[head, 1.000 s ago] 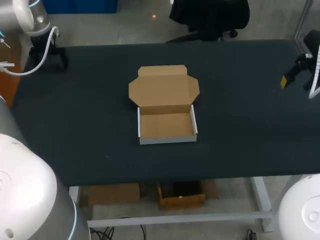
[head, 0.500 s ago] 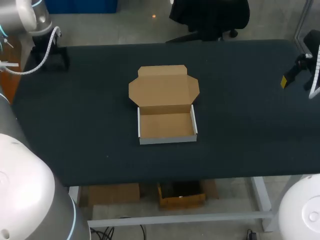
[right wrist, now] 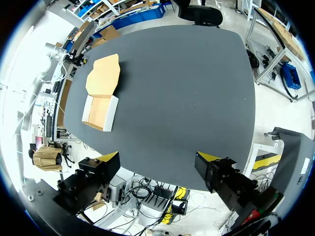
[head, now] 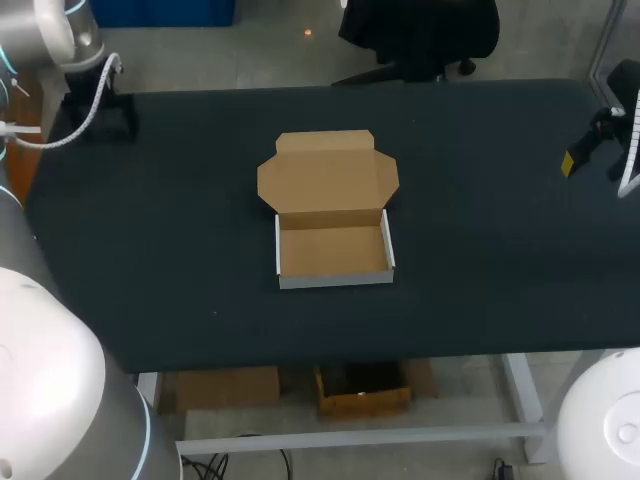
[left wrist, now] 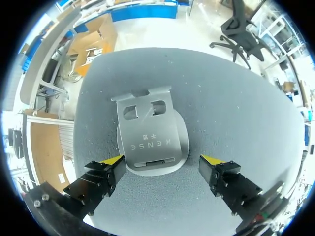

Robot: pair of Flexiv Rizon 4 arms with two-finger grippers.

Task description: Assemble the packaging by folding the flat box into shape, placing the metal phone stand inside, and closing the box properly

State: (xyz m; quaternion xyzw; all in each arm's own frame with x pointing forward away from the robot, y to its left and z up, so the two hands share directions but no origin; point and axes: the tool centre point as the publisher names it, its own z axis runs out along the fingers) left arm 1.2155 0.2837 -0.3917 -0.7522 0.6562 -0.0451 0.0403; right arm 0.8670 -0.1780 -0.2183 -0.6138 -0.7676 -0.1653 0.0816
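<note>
The left gripper (left wrist: 161, 161) hangs open over the stand (left wrist: 150, 135) at the table's (head: 480, 200) far left corner, a finger on either side of its rounded end and neither touching. The box (head: 334, 250) sits mid-table, well apart, with its lid back. The smooth metal could slip or tip in a shallow pinch. The light box may skid when loaded, since the right gripper (right wrist: 159, 157), also open, is far off.

Furniture: one wide table (head: 480, 200), its top dark, matte and cloth-like.
Underframe: pale metal legs (head: 524, 390) and a crossbar (head: 400, 437) below the near edge.
Light: even across the top, with only soft shadows.
</note>
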